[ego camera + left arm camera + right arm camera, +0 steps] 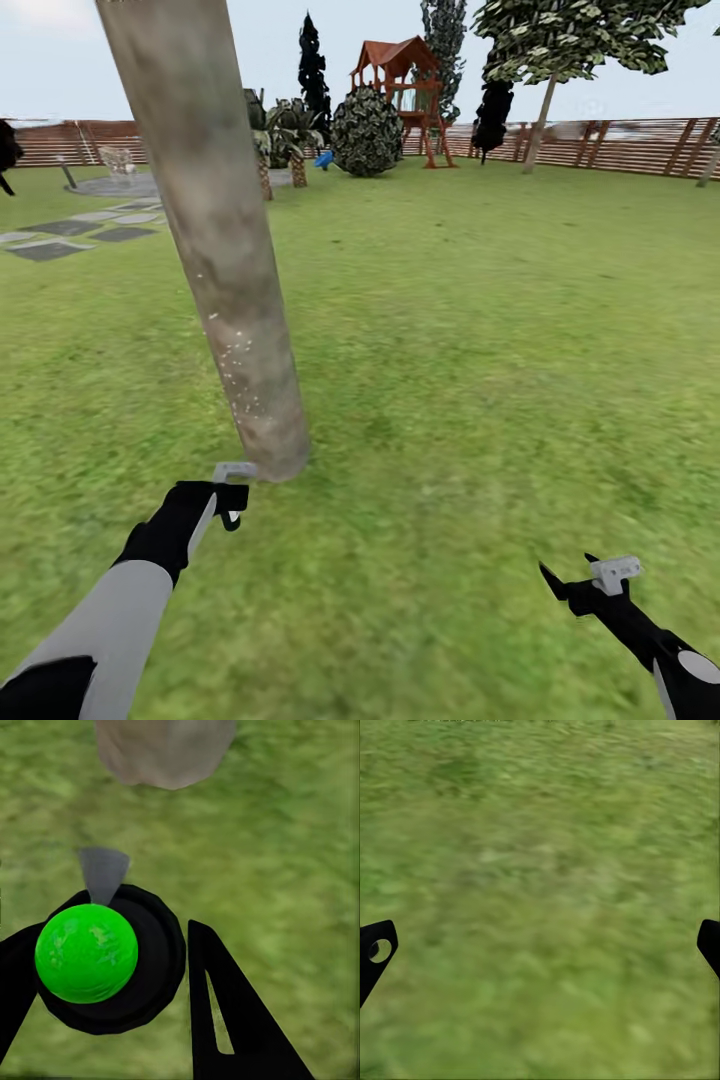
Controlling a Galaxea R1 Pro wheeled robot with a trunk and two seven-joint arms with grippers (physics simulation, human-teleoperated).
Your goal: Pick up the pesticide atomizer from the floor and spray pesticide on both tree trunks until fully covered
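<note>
A thick mottled grey-tan tree trunk (215, 250) rises from the grass (450, 400) just ahead on the left, with white specks on its lower part. My left gripper (232, 502) is close in front of the trunk's foot, shut on the pesticide atomizer (112, 967). In the left wrist view the atomizer is a round dark body with a bright green cap, and its grey nozzle (103, 874) points at the trunk base (165, 750). My right gripper (568, 575) hangs open and empty low over the grass at the right, fingers (376, 949) wide apart. A second tall tree (540, 115) stands far back right.
A brown slat fence (620, 145) rings the lawn. A red wooden play tower (405, 90), round bush (366, 133) and dark cypress-like trees stand at the back. Grey paving slabs (70, 235) lie far left. Open grass stretches to the right of the trunk.
</note>
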